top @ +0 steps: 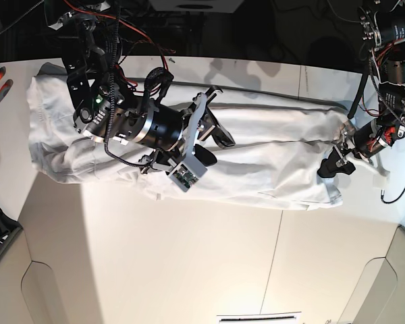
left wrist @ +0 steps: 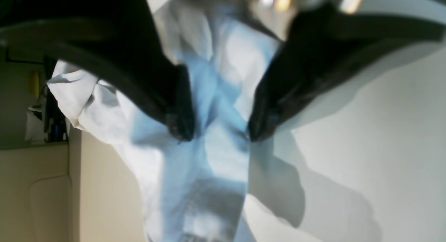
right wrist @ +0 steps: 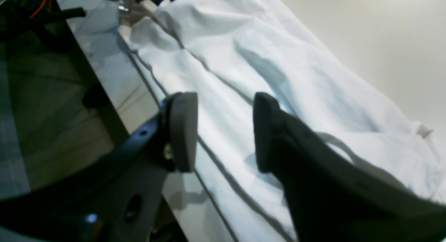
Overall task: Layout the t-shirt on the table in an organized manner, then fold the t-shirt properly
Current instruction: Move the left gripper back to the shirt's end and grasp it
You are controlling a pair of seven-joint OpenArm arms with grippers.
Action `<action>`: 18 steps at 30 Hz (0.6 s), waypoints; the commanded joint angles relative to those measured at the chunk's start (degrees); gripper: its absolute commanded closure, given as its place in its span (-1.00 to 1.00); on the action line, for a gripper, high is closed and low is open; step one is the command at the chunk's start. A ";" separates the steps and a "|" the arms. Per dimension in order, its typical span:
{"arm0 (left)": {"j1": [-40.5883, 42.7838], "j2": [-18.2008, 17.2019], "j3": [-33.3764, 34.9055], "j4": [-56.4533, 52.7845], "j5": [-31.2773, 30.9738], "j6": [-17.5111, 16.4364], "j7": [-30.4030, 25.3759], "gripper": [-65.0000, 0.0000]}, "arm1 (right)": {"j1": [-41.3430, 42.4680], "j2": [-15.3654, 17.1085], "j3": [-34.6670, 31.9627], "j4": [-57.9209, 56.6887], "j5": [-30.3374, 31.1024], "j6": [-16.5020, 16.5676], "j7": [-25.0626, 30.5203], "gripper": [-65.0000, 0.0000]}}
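t-shirt (top: 270, 158) stretched lengthwise on counter (top: 189, 256), still wrinkled; folding not started. left gripper (left wrist: 216, 132) and right gripper (right wrist: 224, 130): jaws apart, holding nothing.

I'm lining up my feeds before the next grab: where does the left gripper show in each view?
Left wrist: left gripper fills the upper half, its dark fingers straddling the t-shirt.
Right wrist: at the top left, at the shirt's far end.
Base: at the right edge, on the shirt's right end.
Shared landmark: the t-shirt lying across the table.
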 commanded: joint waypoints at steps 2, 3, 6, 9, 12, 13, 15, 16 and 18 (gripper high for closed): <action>-0.28 -0.63 0.20 0.31 1.36 -0.04 1.81 0.38 | 0.76 -0.15 0.07 0.96 0.83 0.20 1.31 0.20; -0.28 -0.63 0.20 0.31 1.36 -0.72 2.01 0.45 | 0.76 -0.15 0.07 0.96 0.81 0.20 1.31 0.20; -0.28 -0.63 0.20 0.31 0.66 -1.32 2.86 0.63 | 0.76 -0.15 0.07 0.96 -0.22 0.20 1.33 0.20; -0.28 -0.63 0.20 0.31 -0.52 -1.32 2.75 1.00 | 0.76 -0.17 0.07 0.96 -2.01 0.17 1.36 0.20; -0.33 -0.63 0.17 0.33 -3.87 -1.32 2.64 1.00 | 0.79 -0.15 0.09 0.96 -3.34 0.13 1.36 0.20; -0.44 -0.63 0.17 0.33 -5.51 -1.32 2.89 1.00 | 0.79 -0.17 0.24 0.96 -4.02 -0.22 1.38 0.20; -0.85 -0.63 0.17 0.33 -9.66 -1.32 5.18 1.00 | 0.83 -0.17 0.96 0.96 -5.99 -3.06 1.70 0.20; -1.14 -0.63 0.17 0.33 -12.39 -1.32 7.21 1.00 | 0.87 -0.17 1.62 0.96 -7.39 -4.70 1.92 0.20; -1.90 -0.63 0.17 0.33 -19.04 -1.32 11.82 1.00 | 1.22 -0.17 3.69 0.96 -10.25 -8.26 1.99 0.26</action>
